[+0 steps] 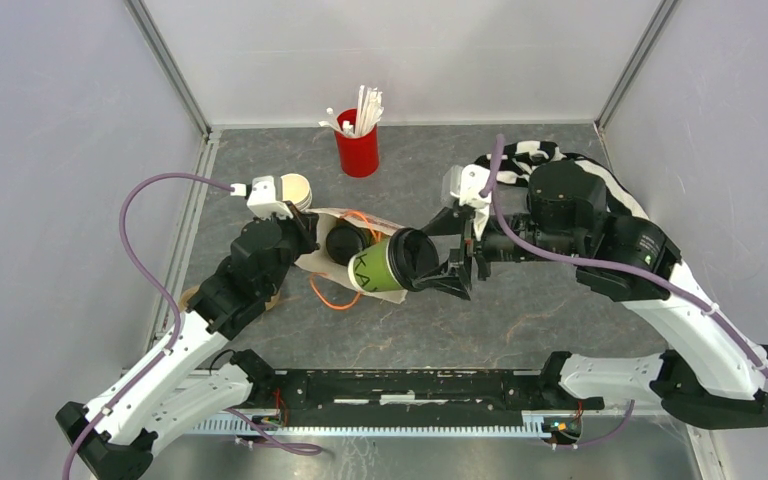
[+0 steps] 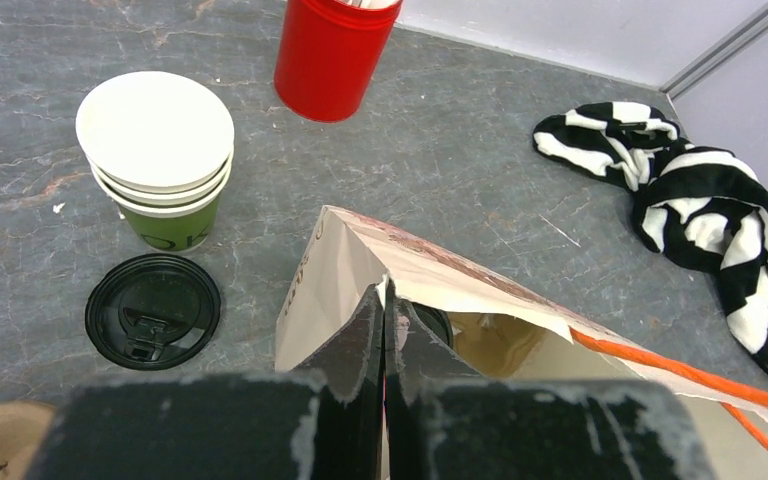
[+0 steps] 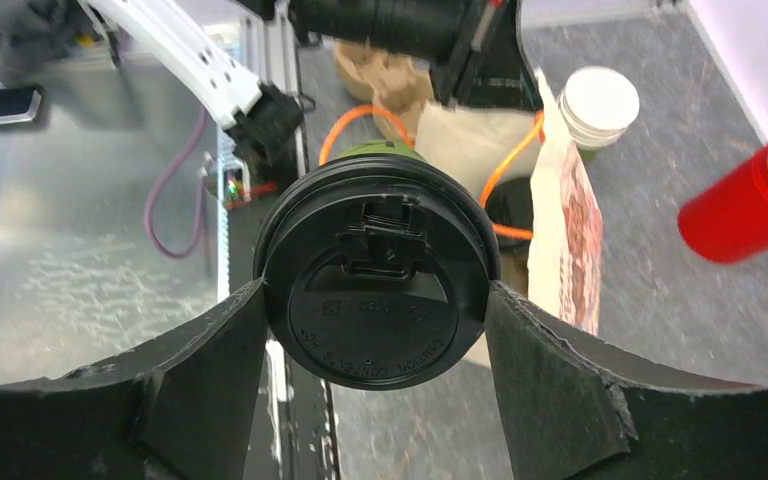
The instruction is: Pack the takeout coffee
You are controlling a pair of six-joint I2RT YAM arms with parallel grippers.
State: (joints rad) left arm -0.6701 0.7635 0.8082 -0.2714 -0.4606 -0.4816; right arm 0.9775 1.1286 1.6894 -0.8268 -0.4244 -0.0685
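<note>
A white paper bag (image 1: 322, 262) with orange handles lies open on the table. One takeout coffee cup sits inside it, its black lid (image 1: 345, 243) showing; in the left wrist view that lid (image 2: 442, 325) peeks from the bag's (image 2: 340, 270) mouth. My left gripper (image 1: 305, 232) is shut on the bag's rim (image 2: 385, 300). My right gripper (image 1: 440, 257) has the second takeout coffee cup (image 1: 378, 270), gripping it by its black lid and holding it tilted on its side at the bag's mouth. In the right wrist view the lid (image 3: 375, 250) fills the gap between the fingers (image 3: 210, 370).
A stack of lidless green cups (image 2: 157, 155) and a loose black lid (image 2: 152, 310) sit left of the bag. A red cup of white sticks (image 1: 357, 145) stands at the back. A black-and-white striped cloth (image 2: 700, 200) lies at the back right.
</note>
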